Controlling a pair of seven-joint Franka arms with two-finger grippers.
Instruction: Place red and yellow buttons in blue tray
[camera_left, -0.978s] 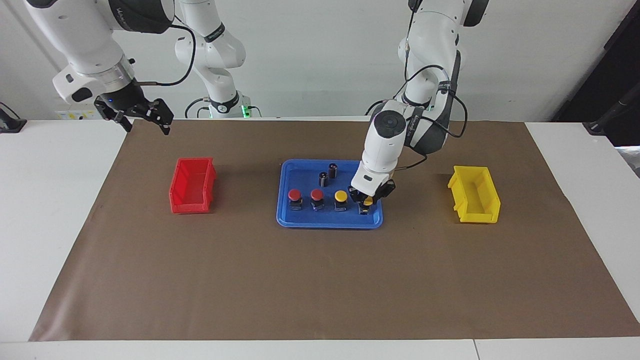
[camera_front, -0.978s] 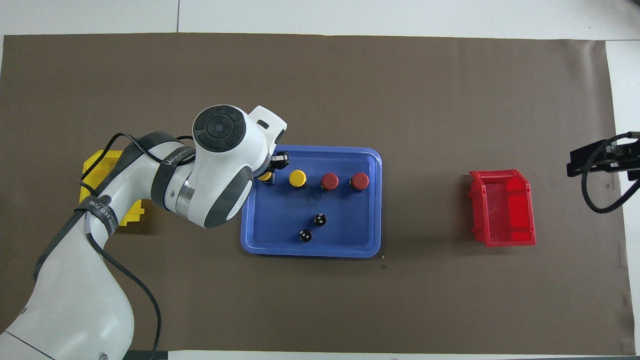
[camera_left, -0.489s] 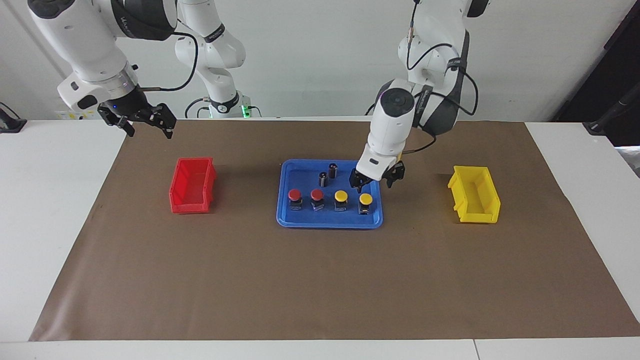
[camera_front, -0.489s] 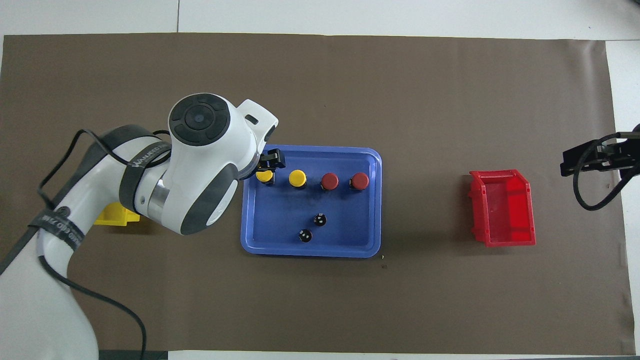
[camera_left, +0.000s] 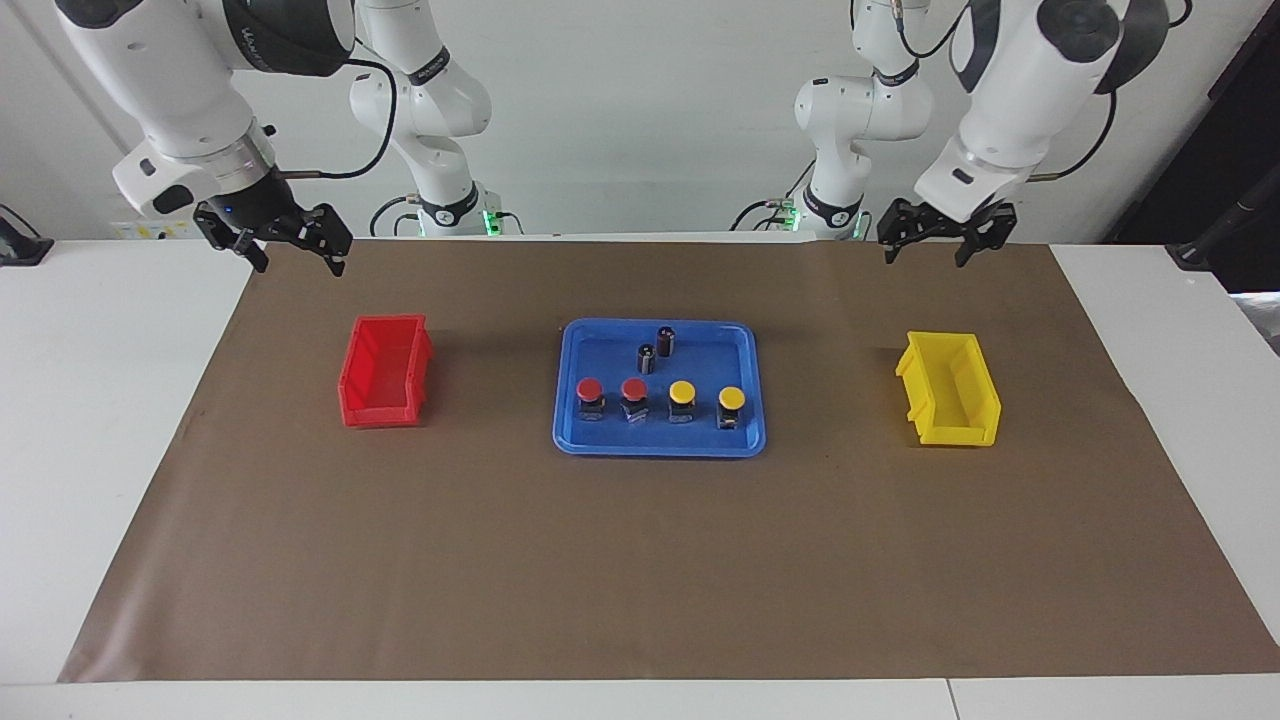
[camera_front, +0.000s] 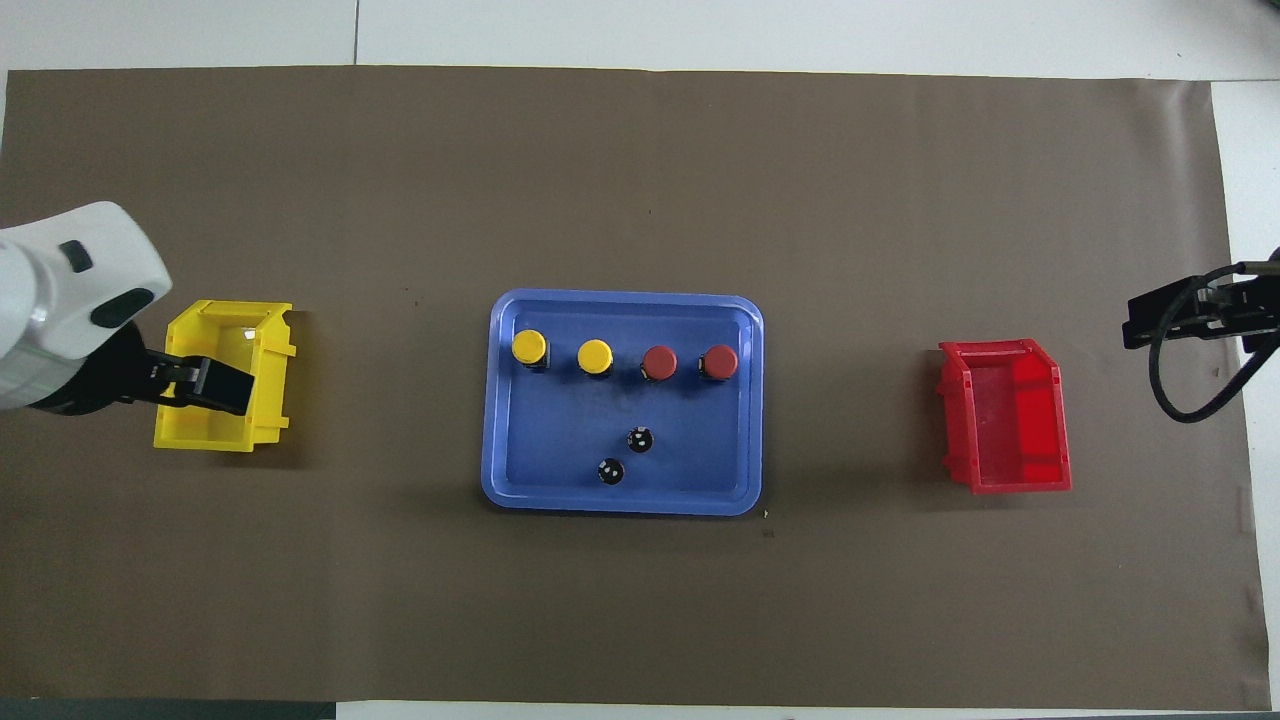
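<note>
Pulled back from the blue tray (camera_left: 570, 420) since a second ago, where it was clamped down on a yellow-capped button, the left gripper (camera_left: 934, 234) now hangs high over the brown mat (camera_left: 640, 560), jaws spread and empty, above the stretch around the yellow bin (camera_left: 950, 403); from overhead it overlaps that bin. All four red and yellow buttons (camera_left: 658, 401) stand upright in the tray in a single row, the two yellow caps toward the left arm's end, the two red caps toward the right arm's end, each apart from its neighbour. Two small dark cylinders (camera_left: 656, 349) stand in the same tray, nearer the robots than the row. Mid-mat, the tray lies between the bins, well apart from both. At the right arm's end, the right gripper (camera_left: 283, 238) waits raised over the mat, jaws open and holding nothing, above the ground around the red bin (camera_left: 384, 371). Both bins show nothing inside
</note>
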